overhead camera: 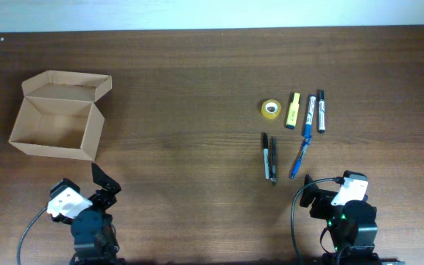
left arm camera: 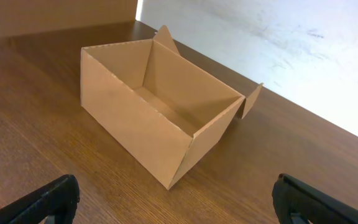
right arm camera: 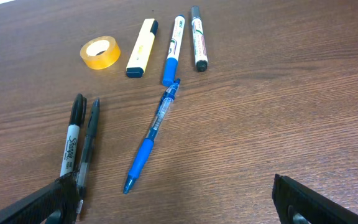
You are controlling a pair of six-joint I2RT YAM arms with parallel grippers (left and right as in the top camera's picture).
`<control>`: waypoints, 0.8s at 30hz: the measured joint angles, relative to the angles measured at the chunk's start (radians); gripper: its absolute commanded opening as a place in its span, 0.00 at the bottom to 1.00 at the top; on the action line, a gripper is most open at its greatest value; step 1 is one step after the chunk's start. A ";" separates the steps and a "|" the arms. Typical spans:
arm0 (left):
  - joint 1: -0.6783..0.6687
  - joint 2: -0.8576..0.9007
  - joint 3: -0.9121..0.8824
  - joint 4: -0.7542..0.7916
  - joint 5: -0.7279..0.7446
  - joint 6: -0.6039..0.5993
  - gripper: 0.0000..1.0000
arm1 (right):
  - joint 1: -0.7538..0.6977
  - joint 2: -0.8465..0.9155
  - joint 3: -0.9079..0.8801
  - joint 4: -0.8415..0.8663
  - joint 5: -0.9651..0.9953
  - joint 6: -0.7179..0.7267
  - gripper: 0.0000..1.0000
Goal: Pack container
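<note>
The container (overhead camera: 87,140) is an open tan cardboard box at the left of the table, its flaps up, and it looks empty inside. In the left wrist view the container (left arm camera: 129,124) stands ahead of my open left gripper (left arm camera: 176,205), a short gap apart. My left gripper (overhead camera: 105,185) sits near the front edge, below the box. My right gripper (overhead camera: 308,193) is at the front right, open with nothing between its fingers (right arm camera: 176,202). Just ahead of it lies a blue pen (right arm camera: 151,137).
Right of centre lie a yellow tape roll (overhead camera: 271,109), a yellow highlighter (overhead camera: 293,110), a blue marker (overhead camera: 309,114), a black-capped marker (overhead camera: 321,110), the blue pen (overhead camera: 300,158) and two black pens (overhead camera: 269,156). One of the black pens is a Sharpie (right arm camera: 72,143), close to my right gripper's left finger.
</note>
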 measured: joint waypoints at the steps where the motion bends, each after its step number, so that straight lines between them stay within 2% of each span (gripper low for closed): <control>1: 0.000 0.000 0.000 0.000 0.003 0.000 1.00 | 0.000 0.000 0.000 0.000 0.000 -0.001 0.99; 11: 0.000 0.000 0.000 0.002 0.165 0.000 1.00 | 0.000 0.000 0.000 0.000 0.000 0.000 0.99; 15: 0.000 0.003 0.024 -0.092 0.244 0.000 1.00 | 0.000 0.000 0.000 0.000 -0.003 0.000 0.99; 19: 0.000 0.065 0.148 -0.252 0.280 0.005 1.00 | 0.000 0.003 0.010 -0.027 -0.014 0.000 0.99; 24: 0.000 0.250 0.374 -0.344 0.295 0.031 1.00 | 0.000 0.056 0.108 -0.057 -0.018 -0.020 0.99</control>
